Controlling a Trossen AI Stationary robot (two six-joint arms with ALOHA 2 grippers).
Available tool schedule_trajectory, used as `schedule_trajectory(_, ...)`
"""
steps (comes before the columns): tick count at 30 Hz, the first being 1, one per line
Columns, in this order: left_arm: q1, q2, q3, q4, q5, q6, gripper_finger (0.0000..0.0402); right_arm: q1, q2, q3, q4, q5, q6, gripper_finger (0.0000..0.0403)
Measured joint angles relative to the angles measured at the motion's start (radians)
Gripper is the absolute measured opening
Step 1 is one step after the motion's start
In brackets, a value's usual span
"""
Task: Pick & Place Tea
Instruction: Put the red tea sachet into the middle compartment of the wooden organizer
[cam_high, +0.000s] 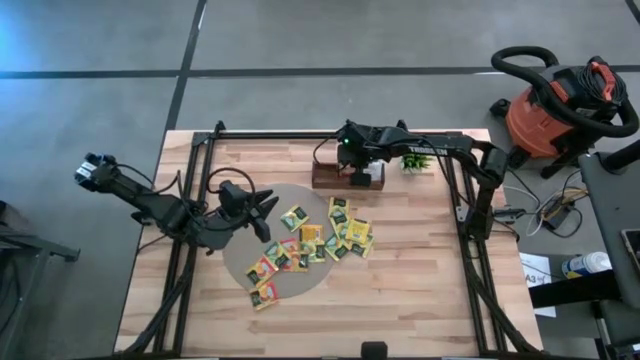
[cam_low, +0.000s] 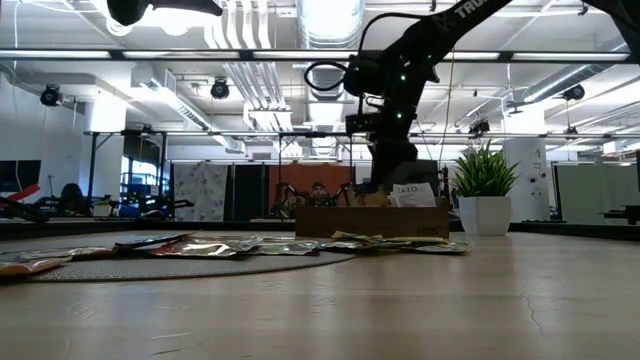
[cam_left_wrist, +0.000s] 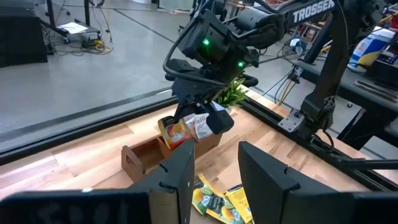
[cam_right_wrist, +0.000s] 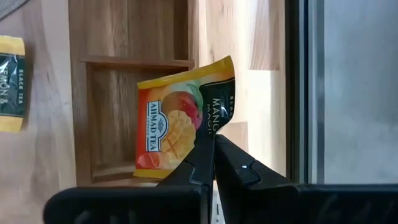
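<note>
The right gripper (cam_right_wrist: 213, 146) pinches an orange-red mango tea sachet (cam_right_wrist: 174, 127) by its edge directly above the wooden tray (cam_right_wrist: 99, 93), apparently to drop it into a compartment, while the left gripper (cam_high: 262, 212) waits part-open, empty, beside the scattered sachets (cam_high: 315, 245).

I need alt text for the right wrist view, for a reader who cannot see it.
The right pincer, shut, holds an orange-red mango tea sachet by its edge above a compartment of the wooden tray. A yellow sachet lies on the table beside the tray.
</note>
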Motion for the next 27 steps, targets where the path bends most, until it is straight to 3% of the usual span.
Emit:
schedule_trajectory(8,0.015,0.0,0.0,0.0,0.0,0.0,0.0119,0.002,0.0,-0.002,0.002,-0.073,0.038,0.0008)
schedule_trajectory(22,0.04,0.0,0.0,-0.006,0.0,0.008,0.0119,0.002,0.001,-0.005,0.015,-0.077,0.054,0.0009)
schedule_trajectory(27,0.042,0.0,0.0,-0.007,0.001,0.03,0.0119,0.002,0.002,-0.005,0.003,-0.078,0.057,0.0032)
